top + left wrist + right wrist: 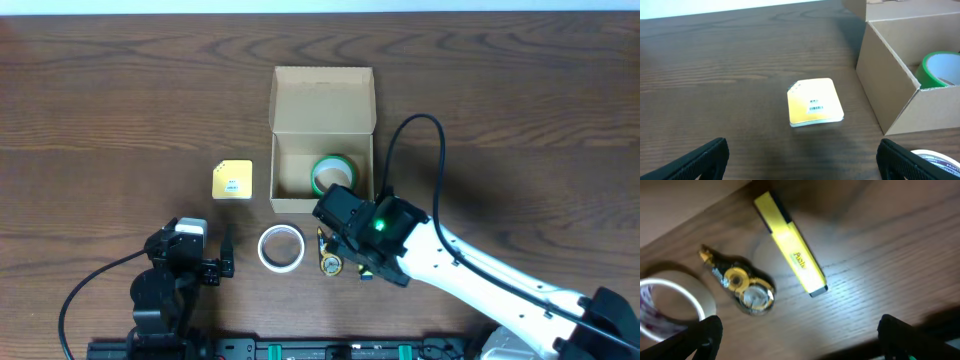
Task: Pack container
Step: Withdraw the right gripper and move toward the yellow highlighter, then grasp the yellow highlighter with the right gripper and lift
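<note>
The brown cardboard box [272, 150] stands open at the table's middle, its lid flap lying back. A green tape roll [331, 172] lies inside; both also show in the left wrist view, the box [885, 85] and the roll [935, 70]. My right gripper [352, 240] hovers open and empty just in front of the box, over a yellow highlighter [790, 242] and a yellow correction-tape dispenser [742, 282]; its fingers [800, 340] hold nothing. My left gripper [225, 255] is open and empty [800, 160] at the front left.
A small yellow square pad [232, 180] lies left of the box, ahead of the left gripper [815, 102]. A white tape roll [281, 248] lies between the two grippers, next to the dispenser [329, 262].
</note>
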